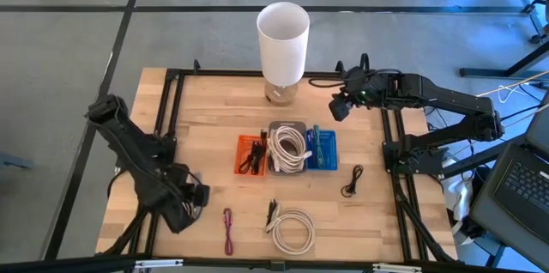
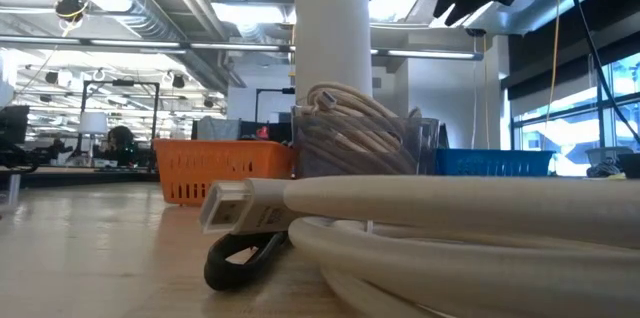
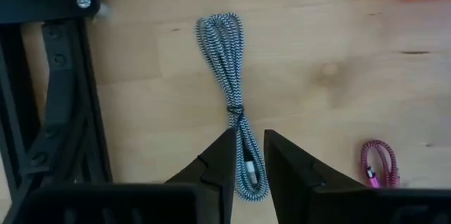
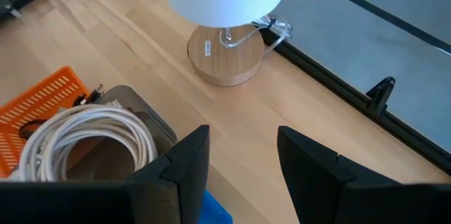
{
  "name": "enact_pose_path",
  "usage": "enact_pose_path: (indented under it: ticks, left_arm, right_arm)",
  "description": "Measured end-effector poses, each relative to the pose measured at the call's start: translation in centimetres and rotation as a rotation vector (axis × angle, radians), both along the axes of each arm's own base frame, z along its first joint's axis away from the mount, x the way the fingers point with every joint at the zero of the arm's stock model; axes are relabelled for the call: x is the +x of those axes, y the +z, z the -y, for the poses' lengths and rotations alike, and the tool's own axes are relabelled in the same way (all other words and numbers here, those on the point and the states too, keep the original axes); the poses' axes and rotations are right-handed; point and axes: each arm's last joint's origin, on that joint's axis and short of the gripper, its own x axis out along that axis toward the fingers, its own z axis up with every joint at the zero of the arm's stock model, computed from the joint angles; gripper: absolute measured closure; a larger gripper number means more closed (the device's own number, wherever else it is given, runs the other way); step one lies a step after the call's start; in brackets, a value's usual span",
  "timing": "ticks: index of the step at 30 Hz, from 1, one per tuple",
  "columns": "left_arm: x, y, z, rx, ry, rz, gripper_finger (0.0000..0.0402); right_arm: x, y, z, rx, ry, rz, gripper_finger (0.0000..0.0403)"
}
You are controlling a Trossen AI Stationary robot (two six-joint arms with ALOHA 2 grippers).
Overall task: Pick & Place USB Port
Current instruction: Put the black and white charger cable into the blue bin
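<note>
The left gripper (image 3: 249, 155) hangs low over the near-left part of the table (image 1: 206, 118), close beside the black frame rail (image 3: 60, 104). Its two dark fingers (image 3: 218, 164) stand narrow, with only a slim gap between them. Below the fingers, on the table, lies the near end of a blue-and-white braided cable (image 3: 229, 76), a folded bundle cinched at its middle; the rest of it stretches away from the fingers across the bare wood. The pads do not press on the cord.

Just to the right of that gripper, near the table's front edge, lies a pink braided cable (image 1: 228, 230), and further right a coiled white cable (image 1: 292, 228) with a small black cable (image 1: 272, 211) beside it. Another small black cord (image 1: 352, 180) lies toward the right side.

At the middle of the table sit three small bins in a row: an orange bin (image 1: 251, 154), a grey bin (image 1: 287, 127) piled with white cable, and a blue bin (image 1: 322, 148). A white lamp (image 1: 282, 37) stands at the far edge.

The right gripper (image 4: 239, 157) waits high near the far-right corner, beside the lamp, its fingers partly open and holding nothing.
</note>
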Motion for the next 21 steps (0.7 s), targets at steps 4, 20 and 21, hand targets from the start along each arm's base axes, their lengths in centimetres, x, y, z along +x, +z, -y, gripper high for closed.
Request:
enact_pose_path:
  ticks: [4, 20, 21]
  left_arm:
    - [0.8, -0.9, 0.2, 0.022, 0.001, -0.020, 0.0332]
    - [2.2, -5.6, 1.4, 0.180, -0.105, -0.225, 0.0352]
    - [2.2, -6.0, 1.6, 0.158, -0.082, -0.261, 0.0352]
  right_arm:
    - [0.2, 0.2, 0.0, -0.004, 0.000, 0.025, 0.0233]
    - [0.3, 0.3, 0.0, -0.004, 0.003, 0.042, 0.0233]
    - [0.3, 0.3, 0.0, -0.004, 0.003, 0.042, 0.0233]
